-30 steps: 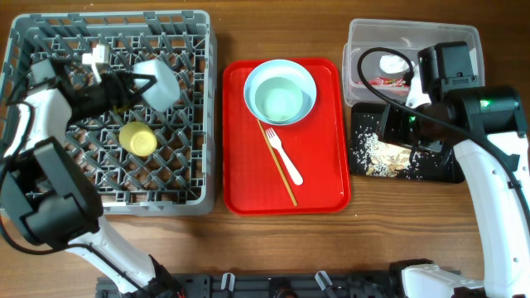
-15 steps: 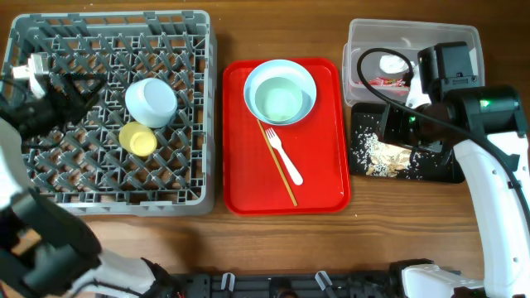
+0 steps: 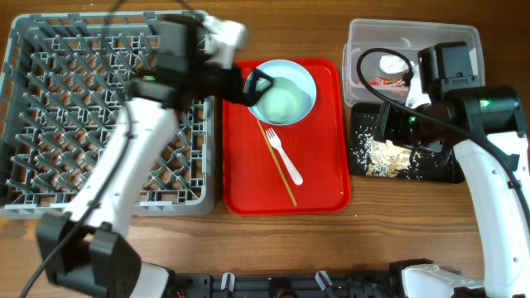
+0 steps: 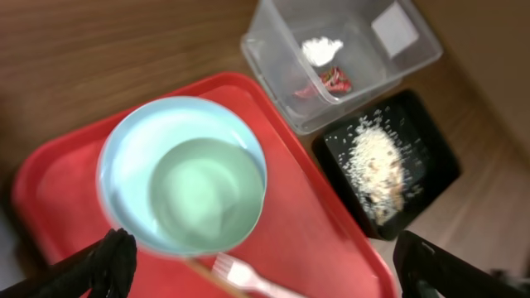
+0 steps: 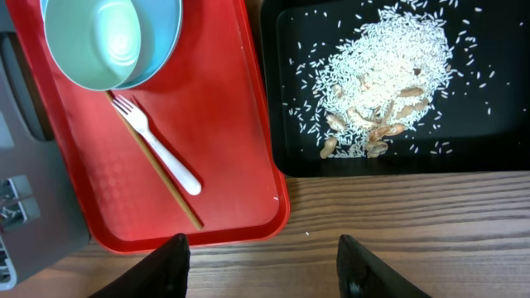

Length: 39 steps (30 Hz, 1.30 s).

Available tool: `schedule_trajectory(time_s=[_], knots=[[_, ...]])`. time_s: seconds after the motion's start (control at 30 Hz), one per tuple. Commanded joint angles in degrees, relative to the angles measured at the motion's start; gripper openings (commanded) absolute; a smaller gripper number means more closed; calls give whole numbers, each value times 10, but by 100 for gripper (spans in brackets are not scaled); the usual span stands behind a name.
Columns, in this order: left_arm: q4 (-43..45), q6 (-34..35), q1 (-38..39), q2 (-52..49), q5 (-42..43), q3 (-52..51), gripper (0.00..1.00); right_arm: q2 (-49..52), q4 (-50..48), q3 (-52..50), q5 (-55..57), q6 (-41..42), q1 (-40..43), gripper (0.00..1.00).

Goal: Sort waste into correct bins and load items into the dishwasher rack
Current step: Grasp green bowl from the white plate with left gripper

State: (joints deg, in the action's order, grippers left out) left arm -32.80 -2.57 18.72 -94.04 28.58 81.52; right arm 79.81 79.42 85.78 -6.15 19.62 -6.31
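1. Overhead: the left gripper (image 3: 252, 85) is at 9 o'clock of the mint bowl (image 3: 281, 95). The bowl sits at the 12 o'clock end of the red tray (image 3: 319, 178). The rack (image 3: 50, 108) is at 9 o'clock of this tray.
2. Left wrist: the fingers (image 4: 116, 261) are spread wide w/ nothing between. The bowl is at 11 o'clock of the gap. I think it's best to put one finger inside the rim and one outside, clear of the fork (image 4: 240, 273), then close.
3. Right wrist: the right gripper (image 5: 272, 265) is part open and empty, at 6 o'clock of the black tray (image 5: 281, 124) w/ rice (image 5: 389, 74). It should prob. keep away.
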Motion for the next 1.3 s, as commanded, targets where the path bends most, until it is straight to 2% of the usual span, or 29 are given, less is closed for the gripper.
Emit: schedule_trajectory(time_s=[0.0, 0.13, 0.2, 0.27, 0.4, 0.43, 0.53, 0.57, 0.67, 0.7, 0.93, 1.07, 1.2, 1.27], knots=[[52, 5, 86, -61, -151, 2, 100, -2, -1, 9, 2, 0, 1, 59], [105, 4, 144, -134, -178, 2, 100, -2, -1, 9, 2, 0, 1, 60], [119, 4, 158, -170, -207, 2, 96, -2, -1, 9, 2, 0, 1, 60], [122, 4, 163, -201, -244, 2, 88, -2, -1, 9, 2, 0, 1, 60], [113, 5, 162, -247, -265, 2, 65, -2, -1, 9, 2, 0, 1, 60], [109, 4, 162, -252, -287, 2, 52, -2, -1, 9, 2, 0, 1, 61], [106, 4, 162, -253, -324, 2, 29, -2, -1, 9, 2, -1, 1, 60], [103, 4, 162, -253, -326, 2, 27, -2, -1, 9, 2, -1, 1, 60], [94, 5, 162, -253, -326, 2, 7, -2, -1, 9, 2, 0, 1, 60], [94, 5, 162, -253, -326, 2, 4, -2, -1, 9, 2, -1, 1, 60], [85, 5, 162, -204, -325, 3, 4, -2, 0, 9, 2, -1, 1, 60], [69, 60, 148, -106, -318, 3, 4, -2, 0, 9, 2, -1, 1, 60], [70, 76, 75, -30, -188, 3, 4, -2, -1, 9, 2, -1, 1, 60], [75, 96, 6, -13, -66, 3, 4, -2, -1, 9, 2, -1, 1, 60]])
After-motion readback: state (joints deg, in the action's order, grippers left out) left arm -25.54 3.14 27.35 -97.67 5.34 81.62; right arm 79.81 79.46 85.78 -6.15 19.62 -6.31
